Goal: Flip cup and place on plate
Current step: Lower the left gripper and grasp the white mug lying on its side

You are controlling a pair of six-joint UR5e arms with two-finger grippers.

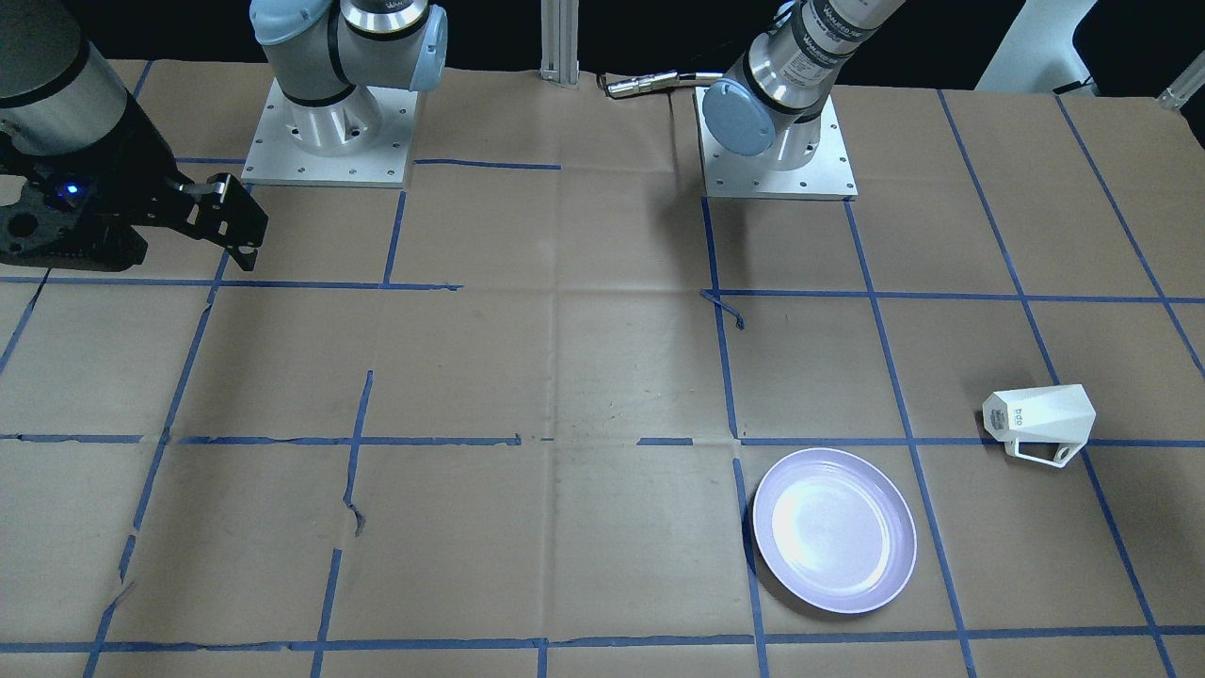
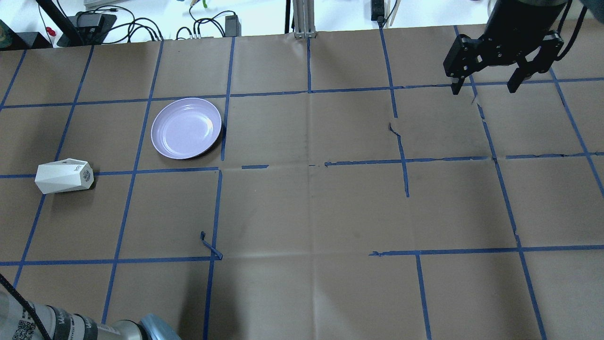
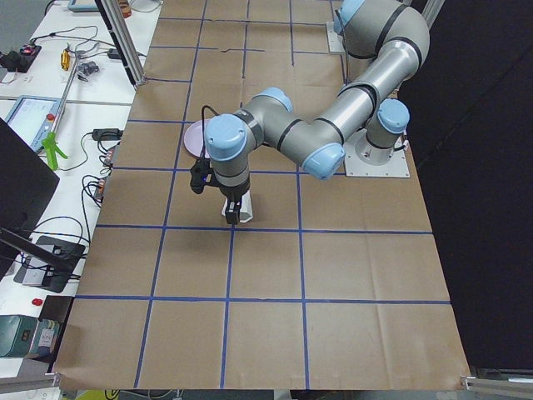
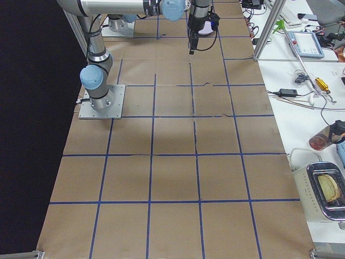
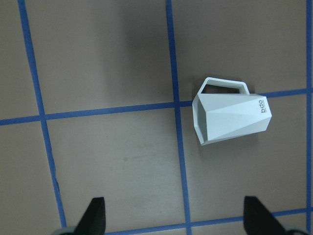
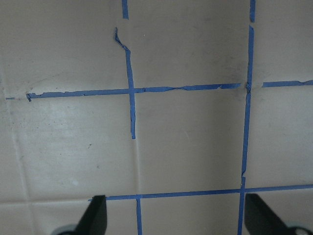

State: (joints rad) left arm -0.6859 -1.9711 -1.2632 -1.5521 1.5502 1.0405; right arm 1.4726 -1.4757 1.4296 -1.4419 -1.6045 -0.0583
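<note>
The white faceted cup [image 1: 1036, 424] lies on its side on the brown paper, with its angular handle against the table. It also shows in the overhead view [image 2: 63, 176] and in the left wrist view [image 5: 230, 120]. The lavender plate [image 1: 834, 530] lies empty a short way from it, also in the overhead view [image 2: 186, 128]. My left gripper [image 5: 176, 218] is open and empty, high above the cup and a little to one side of it. My right gripper [image 2: 483, 89] is open and empty, far off over the other end of the table.
Brown paper with a grid of blue tape covers the table [image 2: 311, 208]. The two arm bases [image 1: 325, 132] stand at the robot's edge. Cables and desk gear [image 2: 94, 21] lie beyond the far edge.
</note>
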